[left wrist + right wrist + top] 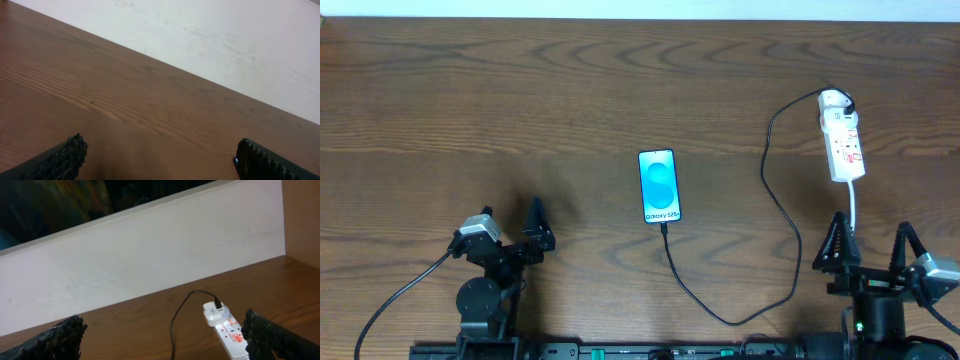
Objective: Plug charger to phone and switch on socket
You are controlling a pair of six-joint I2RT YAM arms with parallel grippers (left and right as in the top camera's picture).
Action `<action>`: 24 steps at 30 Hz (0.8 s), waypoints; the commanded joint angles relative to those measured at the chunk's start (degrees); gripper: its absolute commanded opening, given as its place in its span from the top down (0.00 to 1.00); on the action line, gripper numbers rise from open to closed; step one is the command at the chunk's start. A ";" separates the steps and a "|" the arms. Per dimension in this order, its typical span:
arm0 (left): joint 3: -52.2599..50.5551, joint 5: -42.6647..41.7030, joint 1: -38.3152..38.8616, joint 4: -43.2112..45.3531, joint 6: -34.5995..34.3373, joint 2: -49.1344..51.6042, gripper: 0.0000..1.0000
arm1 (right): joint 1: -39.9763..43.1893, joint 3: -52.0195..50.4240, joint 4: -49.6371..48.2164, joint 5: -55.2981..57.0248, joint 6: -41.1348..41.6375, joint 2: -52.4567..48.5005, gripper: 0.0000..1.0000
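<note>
Left pincer [510, 218] and right pincer [870, 236] stand spread and empty, nearer than the phone [658, 186]. Its near edge meets the charger [669, 250], which loops right of the phone to the socket [843, 146] on the table [470, 100].

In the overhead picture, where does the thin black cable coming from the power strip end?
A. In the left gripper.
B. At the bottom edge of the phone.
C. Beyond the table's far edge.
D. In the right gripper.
B: the black cable loops from the power strip across the table and reaches the bottom edge of the phone.
</note>
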State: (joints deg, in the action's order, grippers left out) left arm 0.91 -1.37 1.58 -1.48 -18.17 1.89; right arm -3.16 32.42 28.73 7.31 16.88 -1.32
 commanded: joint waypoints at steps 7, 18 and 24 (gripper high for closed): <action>-0.68 0.98 -0.28 -2.71 -0.07 0.22 0.02 | -0.26 -0.42 -6.29 0.09 0.00 0.83 0.01; -0.68 0.98 -0.28 -2.71 -0.07 0.22 0.02 | -0.26 -7.15 -15.43 0.07 0.76 0.83 0.01; -0.68 0.98 -0.28 -2.71 -0.07 0.22 0.02 | -0.26 -12.17 -20.85 -0.02 2.58 0.83 0.01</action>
State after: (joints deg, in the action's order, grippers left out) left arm 0.91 -1.34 1.58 -1.45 -18.20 1.89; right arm -3.16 21.71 8.97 7.33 17.91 -0.99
